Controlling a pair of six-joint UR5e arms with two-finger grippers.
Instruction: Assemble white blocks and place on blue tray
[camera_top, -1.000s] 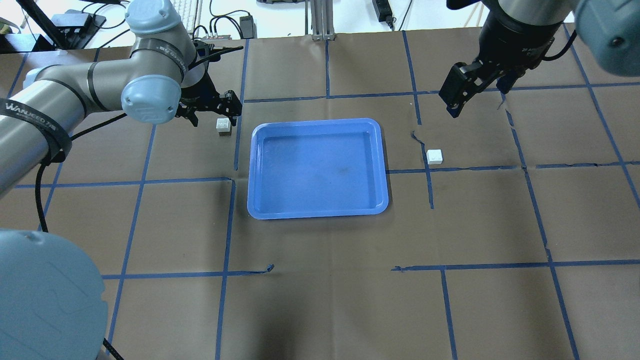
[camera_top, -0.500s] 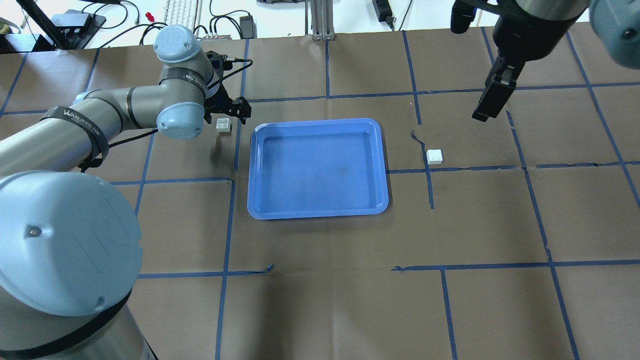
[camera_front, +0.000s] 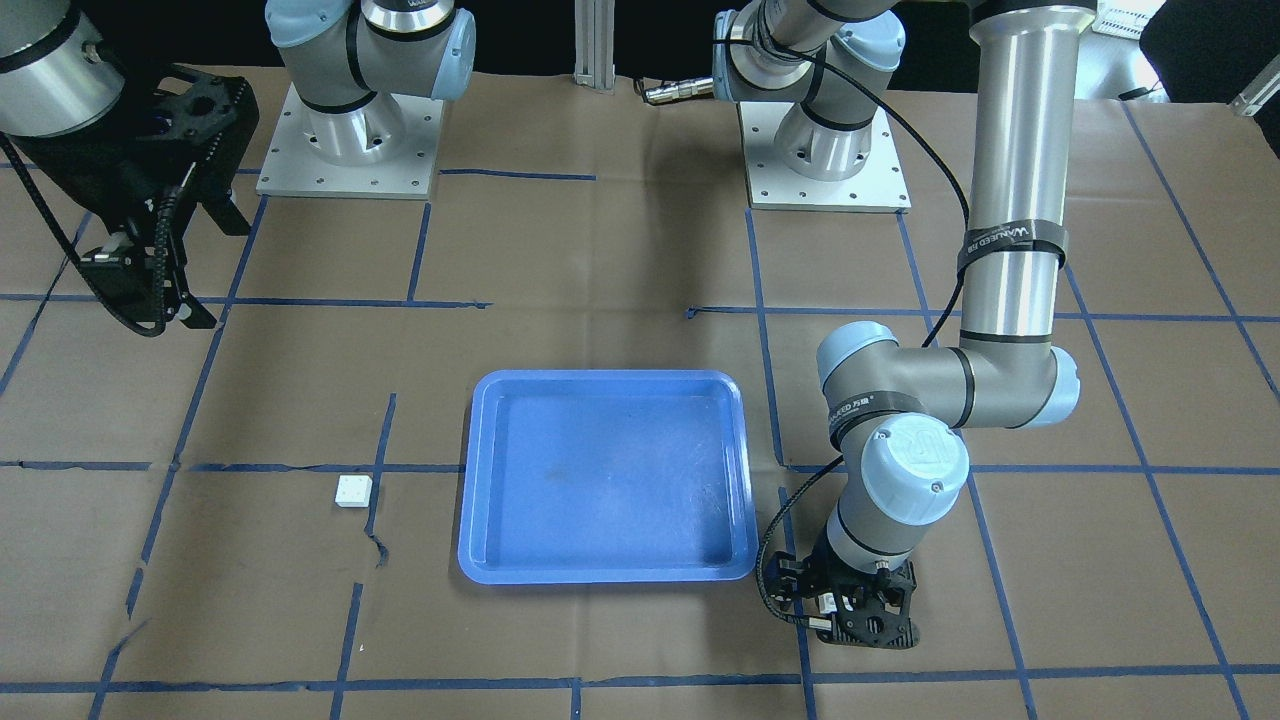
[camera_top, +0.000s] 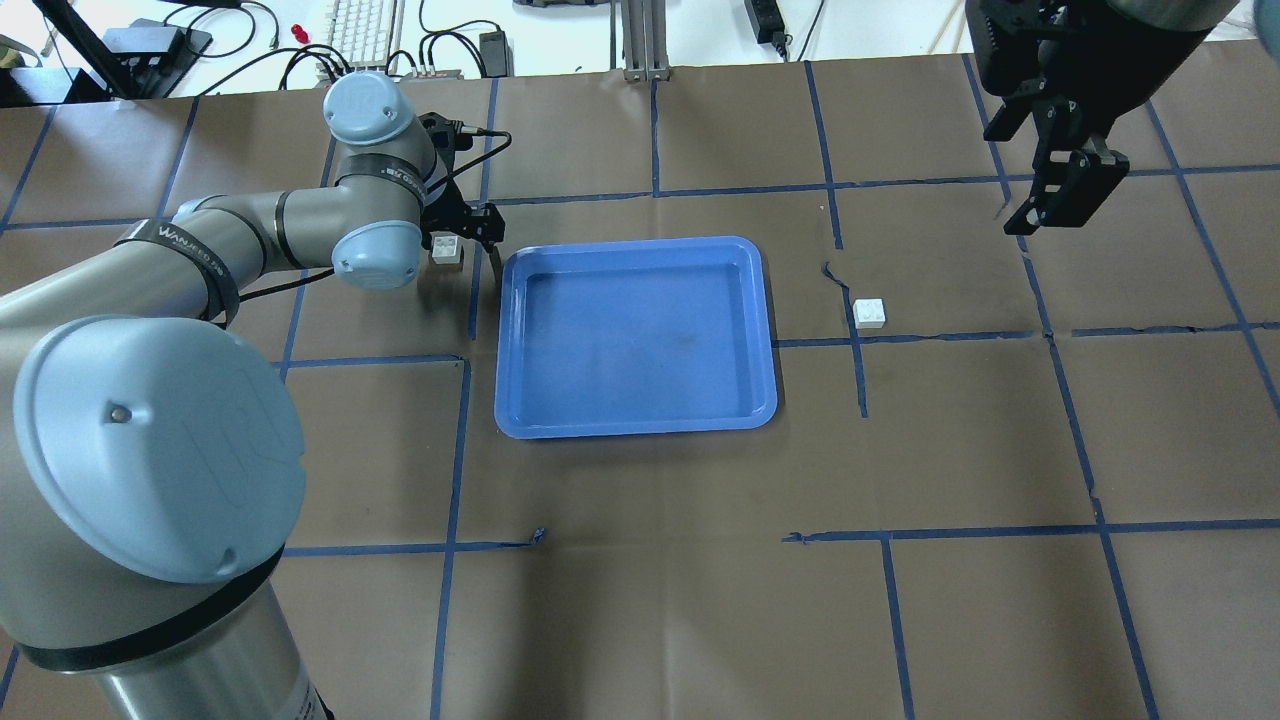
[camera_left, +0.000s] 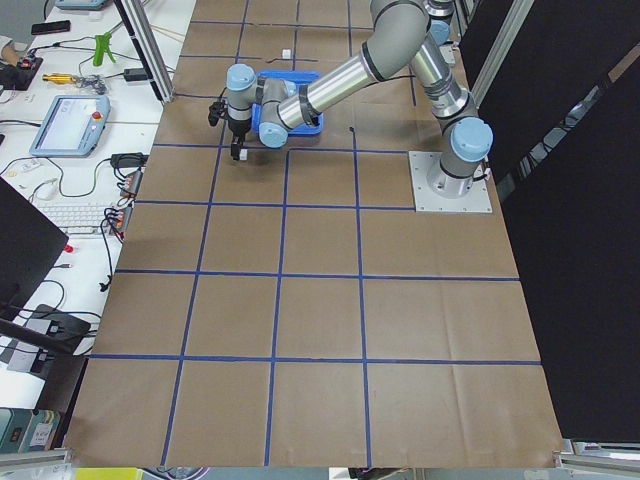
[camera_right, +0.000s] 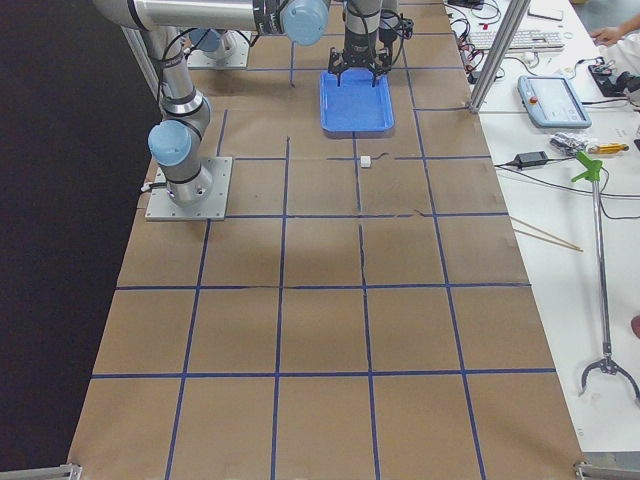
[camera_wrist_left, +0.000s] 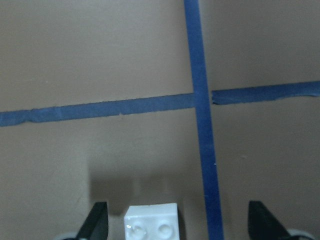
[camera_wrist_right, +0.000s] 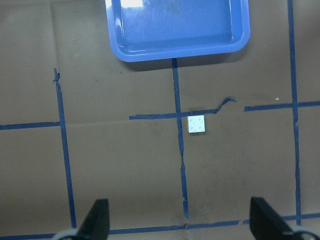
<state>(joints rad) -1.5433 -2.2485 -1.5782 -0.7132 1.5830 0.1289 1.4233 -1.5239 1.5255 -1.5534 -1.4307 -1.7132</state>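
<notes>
One white block (camera_top: 446, 250) lies left of the blue tray (camera_top: 635, 340). My left gripper (camera_top: 462, 234) is open and low over it. In the left wrist view this block (camera_wrist_left: 151, 223) sits between the two fingers (camera_wrist_left: 98, 220), nearer the left one, untouched. The other white block (camera_top: 869, 313) lies right of the tray, also seen in the front view (camera_front: 353, 492) and the right wrist view (camera_wrist_right: 196, 123). My right gripper (camera_top: 1040, 210) is open and empty, high above the table, behind and to the right of that block. The tray (camera_front: 605, 475) holds nothing.
Brown paper with blue tape lines (camera_top: 860, 370) covers the table. The left arm's elbow (camera_top: 160, 450) bulks over the near left. Both arm bases (camera_front: 350, 150) stand on the robot's side. Keyboard and cables (camera_top: 360, 25) lie beyond the far edge.
My left gripper has come down and in around the left block. My right gripper has swung to the right, away from the tray, and turned. Neither block moved.
</notes>
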